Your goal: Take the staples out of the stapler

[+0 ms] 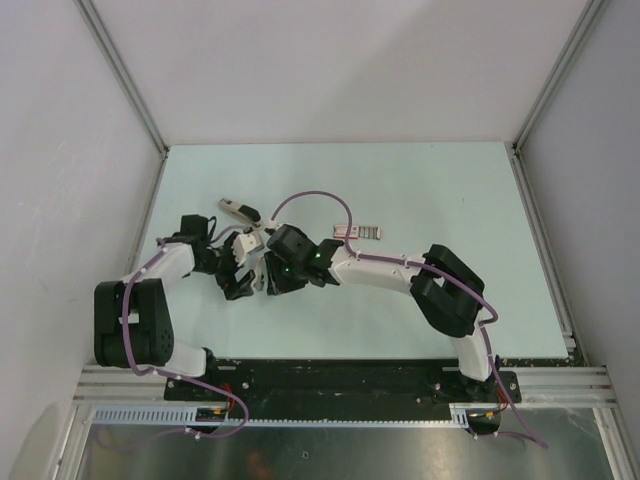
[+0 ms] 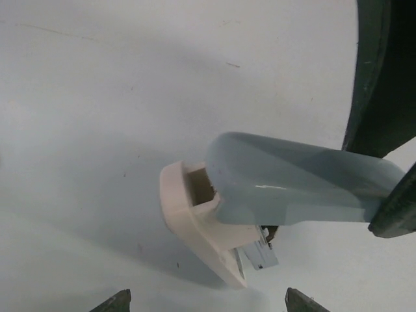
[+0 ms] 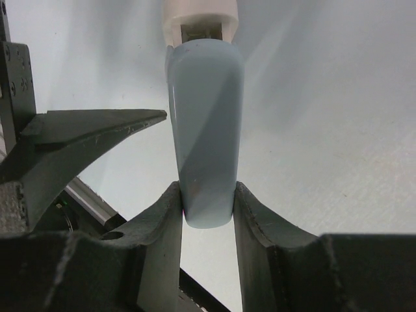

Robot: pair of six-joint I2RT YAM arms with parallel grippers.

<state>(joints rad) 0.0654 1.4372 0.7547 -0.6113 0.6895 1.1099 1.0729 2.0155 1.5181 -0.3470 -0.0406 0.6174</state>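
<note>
Currently, task part-done by appearance; entries as follows.

1. stapler (image 2: 292, 182): pale blue top over a cream base. It appears lifted clear of the tabletop (image 1: 450, 190), with the cream nose pointing away from the claw that grips it. A small pale-blue part (image 2: 260, 255) shows beneath it; its function cannot be told.

2. right claw (image 3: 207, 195): closed narrow on the stapler's rear end, one finger pressed to each side.

3. left claw (image 2: 208, 301): spread wide and holding nothing. Its tips are near the stapler and not touching it.

4. staples (image 1: 357, 232): a red-and-white pack with a grey striped part, lying flat on the tabletop, right of both claws and apart from the stapler.

5. dark-and-pale piece (image 1: 235, 208): lies on the tabletop just beyond the left claw; unidentified.

Status — the interior is not visible in any view, so whether any staples remain inside cannot be told. The remaining work is judged to be a check of the magazine, removal of any leftover strip, and setting the stapler down.
</note>
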